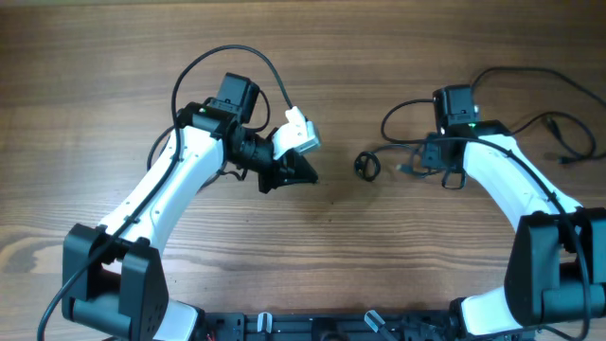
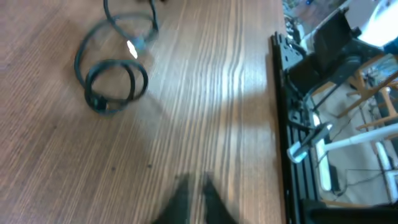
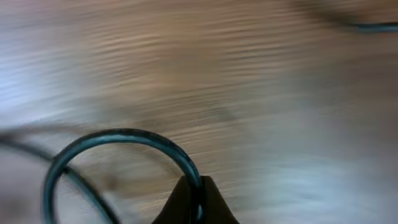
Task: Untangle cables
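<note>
Overhead view: the coiled cable (image 1: 366, 166) lies between the grippers, directly ahead of the left gripper (image 1: 301, 172), whose fingers appear closed and empty. The right gripper (image 3: 194, 190) is clamped on a cable loop (image 3: 118, 140); the remaining cables (image 1: 530, 90) trail behind it.

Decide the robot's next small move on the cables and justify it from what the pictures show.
Probably best: move the left gripper toward the small coil and grasp it. The right gripper looks shut on a cable strand near that coil, while the left holds nothing and sits apart from it; anchoring the coil could let the right pull its strand free.
</note>
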`<action>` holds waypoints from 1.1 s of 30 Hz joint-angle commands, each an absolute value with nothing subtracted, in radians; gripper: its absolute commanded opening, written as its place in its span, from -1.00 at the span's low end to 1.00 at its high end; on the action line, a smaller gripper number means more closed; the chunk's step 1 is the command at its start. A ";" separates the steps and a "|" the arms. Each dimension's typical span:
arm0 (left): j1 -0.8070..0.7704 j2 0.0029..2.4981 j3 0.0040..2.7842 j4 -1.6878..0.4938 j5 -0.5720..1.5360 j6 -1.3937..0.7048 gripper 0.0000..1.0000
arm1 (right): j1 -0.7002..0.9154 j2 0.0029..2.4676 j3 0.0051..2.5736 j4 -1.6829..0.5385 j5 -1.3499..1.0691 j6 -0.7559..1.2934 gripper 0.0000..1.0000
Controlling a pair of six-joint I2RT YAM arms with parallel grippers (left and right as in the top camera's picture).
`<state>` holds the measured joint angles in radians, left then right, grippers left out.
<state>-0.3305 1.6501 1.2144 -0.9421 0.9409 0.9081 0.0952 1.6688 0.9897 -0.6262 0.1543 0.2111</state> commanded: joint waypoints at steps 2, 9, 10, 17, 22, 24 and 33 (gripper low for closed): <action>-0.324 1.644 1.210 -0.862 0.942 0.775 0.50 | 0.099 1.676 0.995 -0.628 -0.559 0.079 -0.91; -0.314 1.667 1.210 -0.652 0.942 0.184 1.00 | 0.057 1.676 1.047 -0.514 -1.327 0.171 -0.91; -0.310 1.667 1.210 -0.646 0.942 0.070 1.00 | 0.057 1.676 1.047 -0.502 -1.342 0.200 -0.92; -0.314 1.668 1.210 -0.644 0.910 -0.288 0.60 | 0.058 1.676 1.047 -0.319 -1.508 0.332 -0.91; -0.380 1.671 1.210 -0.604 0.788 -0.376 0.38 | 0.060 1.676 1.032 -0.295 -1.510 0.335 -0.91; -0.438 1.671 1.210 -0.538 0.788 -0.395 0.12 | 0.081 1.676 1.032 -0.295 -1.510 0.320 -0.91; -0.361 1.670 1.210 -0.705 0.791 -0.456 -0.92 | 0.093 1.677 1.032 -0.346 -0.949 0.260 -0.92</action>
<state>-0.4316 1.6596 1.2106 -0.6296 0.7856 -0.4072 0.0998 1.6703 1.0267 -0.3206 -1.2922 0.2878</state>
